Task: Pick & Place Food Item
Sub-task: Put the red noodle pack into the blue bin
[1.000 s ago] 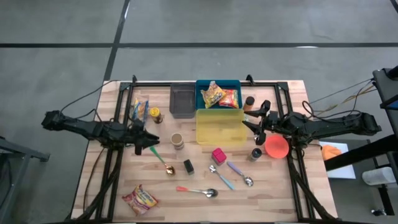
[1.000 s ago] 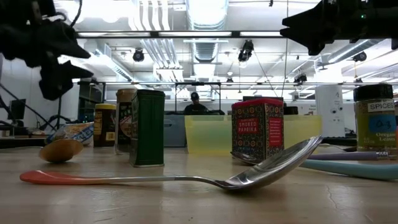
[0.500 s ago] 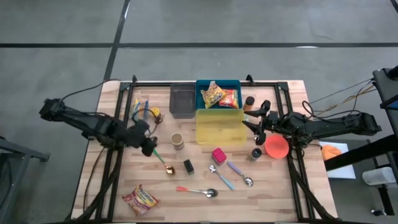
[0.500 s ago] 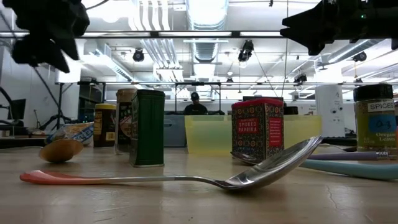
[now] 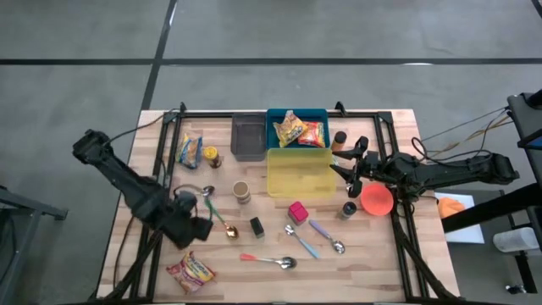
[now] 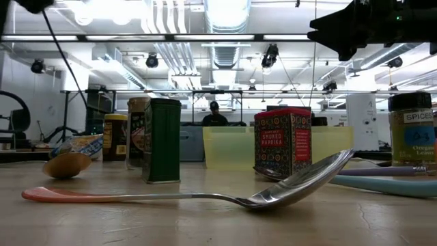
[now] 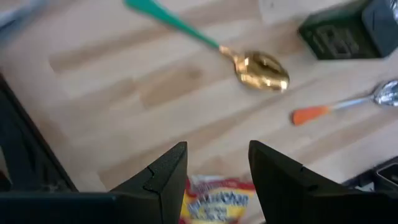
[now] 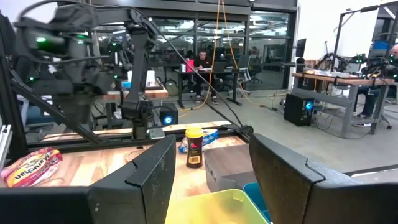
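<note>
Progress: early, nothing grasped. Two packets (image 5: 300, 131) already sit in the blue bin (image 5: 273, 114); one more packet (image 5: 190, 271) lies on the desk (image 5: 373, 263) near the front left corner, another pouch (image 5: 189, 150) at back left. Left tool (image 7: 213, 177) hovers over the front-left packet (image 7: 214, 199), fingers parted, empty, packet showing between them in the wrist view. Right tool (image 5: 349, 175) waits beside the yellow bin (image 5: 299, 172), fingers apart, empty. Left to do, judging by layout: descend, grip packet, carry to a bin, release.
</note>
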